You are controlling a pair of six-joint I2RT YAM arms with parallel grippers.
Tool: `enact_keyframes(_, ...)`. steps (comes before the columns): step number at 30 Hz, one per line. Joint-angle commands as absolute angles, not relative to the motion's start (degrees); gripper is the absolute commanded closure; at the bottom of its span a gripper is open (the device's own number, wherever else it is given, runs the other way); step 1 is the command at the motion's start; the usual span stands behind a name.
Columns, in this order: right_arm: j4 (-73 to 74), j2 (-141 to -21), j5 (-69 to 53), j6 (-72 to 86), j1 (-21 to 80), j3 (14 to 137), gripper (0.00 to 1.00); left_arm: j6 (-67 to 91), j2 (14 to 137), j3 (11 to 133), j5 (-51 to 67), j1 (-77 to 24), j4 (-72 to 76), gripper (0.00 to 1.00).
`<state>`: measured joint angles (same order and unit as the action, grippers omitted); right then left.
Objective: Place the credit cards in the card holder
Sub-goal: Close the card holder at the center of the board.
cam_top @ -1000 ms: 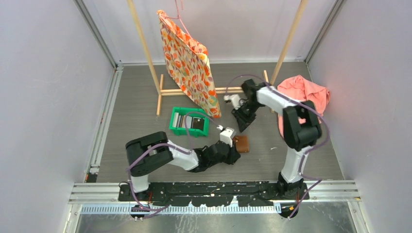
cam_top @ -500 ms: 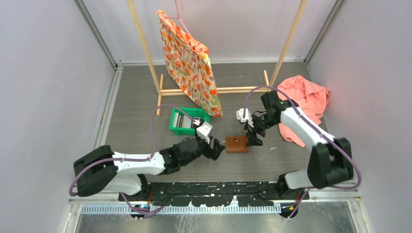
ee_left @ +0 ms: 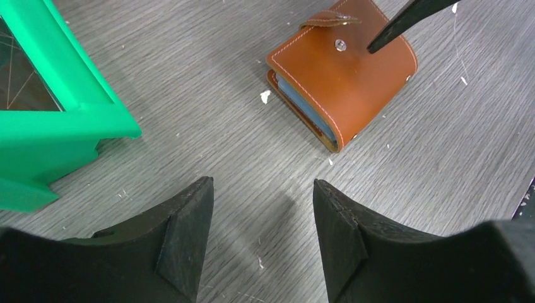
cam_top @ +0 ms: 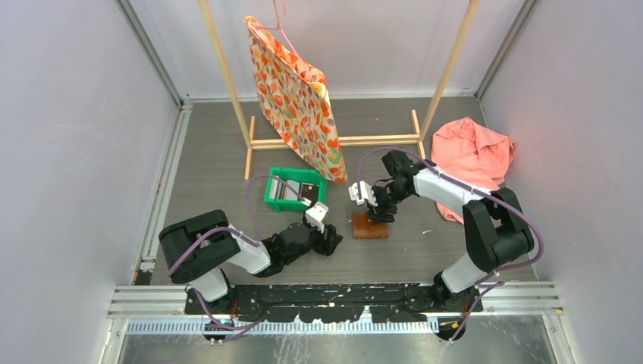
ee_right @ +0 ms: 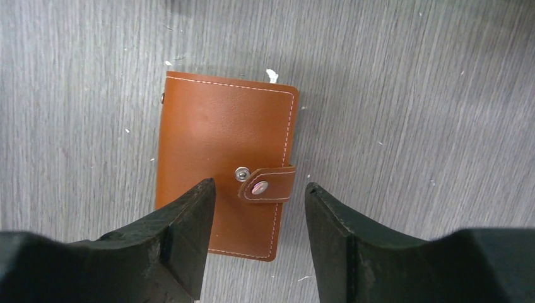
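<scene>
Both hands [ee_left: 262, 185] [ee_right: 258, 185] part-open, empty

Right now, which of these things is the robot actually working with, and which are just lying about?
For the job:
- brown leather card holder
- credit cards, sitting in the green bin

Just lying about:
- floral cloth on a hanger
- wooden rack
- pink cloth

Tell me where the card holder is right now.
In the top view, the card holder lies folded shut near the middle of the table, directly under the right gripper, with the green bin to its left.
</scene>
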<state>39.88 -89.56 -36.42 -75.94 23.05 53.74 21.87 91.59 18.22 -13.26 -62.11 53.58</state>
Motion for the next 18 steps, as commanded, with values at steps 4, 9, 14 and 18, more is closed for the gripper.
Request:
enact_keyframes(4, 38.7, -90.8, -34.7, -74.4, 23.8, 56.2, 0.52, 21.6, 92.6, 17.8, -12.8, -61.7, 64.5, 0.40)
enact_keyframes(9, 40.1, -90.6, -35.3, -74.4, 23.7, 57.1, 0.62, 21.6, 93.1, 18.0, -12.2, -61.6, 64.7, 0.40)
enact_keyframes(14, 40.5, -89.8, -36.2, -74.2, 23.7, 57.1, 0.65, 21.8, 94.1, 19.0, -11.8, -61.6, 63.8, 0.40)
enact_keyframes(18, 41.1, -90.3, -36.4, -74.2, 23.7, 57.5, 0.67, 22.0, 95.0, 19.8, -11.1, -61.7, 63.7, 0.41)
